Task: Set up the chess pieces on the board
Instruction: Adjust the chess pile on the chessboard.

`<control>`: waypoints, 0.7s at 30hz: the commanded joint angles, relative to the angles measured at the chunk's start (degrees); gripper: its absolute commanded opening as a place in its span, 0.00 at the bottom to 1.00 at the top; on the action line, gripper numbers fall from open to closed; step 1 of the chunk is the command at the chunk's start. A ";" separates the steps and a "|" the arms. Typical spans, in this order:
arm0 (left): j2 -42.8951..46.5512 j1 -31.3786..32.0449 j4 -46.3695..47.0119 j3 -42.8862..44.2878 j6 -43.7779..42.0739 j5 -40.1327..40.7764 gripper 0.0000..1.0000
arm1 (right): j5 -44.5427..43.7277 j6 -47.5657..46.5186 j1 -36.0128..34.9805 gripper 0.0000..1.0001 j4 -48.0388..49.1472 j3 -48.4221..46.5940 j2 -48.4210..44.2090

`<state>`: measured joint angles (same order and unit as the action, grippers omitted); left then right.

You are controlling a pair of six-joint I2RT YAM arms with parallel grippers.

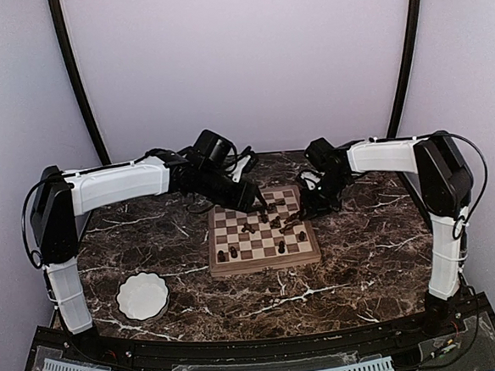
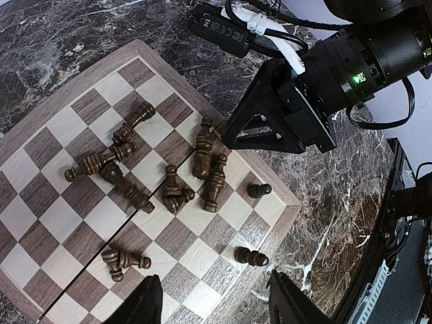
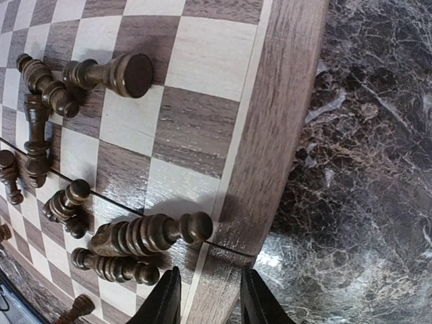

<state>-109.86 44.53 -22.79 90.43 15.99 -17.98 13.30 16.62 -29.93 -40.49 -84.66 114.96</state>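
Furthest left on the dark veined marble tabletop [image 1: 371, 253] I see one white scalloped bowl [image 1: 142, 296], well apart from everything else. Next comes the left gripper [image 1: 250, 197], one of two, reaching in over the far edge of the single square wooden chessboard [image 1: 266, 264] with tan and brown checks and a pale rim, which lies flat in the middle of the table. From its own wrist camera I see both black fingers [image 2: 145, 304] standing well apart above the squares with nothing between them, so those jaws are wide and empty. The small dark brown turned chess pieces [image 2: 202, 148] are all on the board. In the left wrist view I count at least nine: most lie toppled in a loose heap across the middle squares, some touching or crossing each other, and two stand upright near the rim. From above, four sit apart from that heap in the near rows; I cannot tell the exact total where the pieces overlap. Furthest right, the right gripper [image 1: 307, 205] hangs low at the far right edge of the board, just beside the heap. Its wrist camera shows seven pieces lying on their sides, and its two fingers [image 3: 165, 304] stand a narrow gap apart over the rim, gripping nothing.
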 commanded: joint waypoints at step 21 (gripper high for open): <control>-12.68 3.98 12.23 5.02 -11.85 7.11 0.42 | 2.79 4.88 0.64 0.30 -0.52 0.22 -7.40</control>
<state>-121.86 47.42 -15.29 93.10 6.61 -13.06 18.24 20.27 -29.65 -39.62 -86.08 112.81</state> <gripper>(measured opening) 0.432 0.296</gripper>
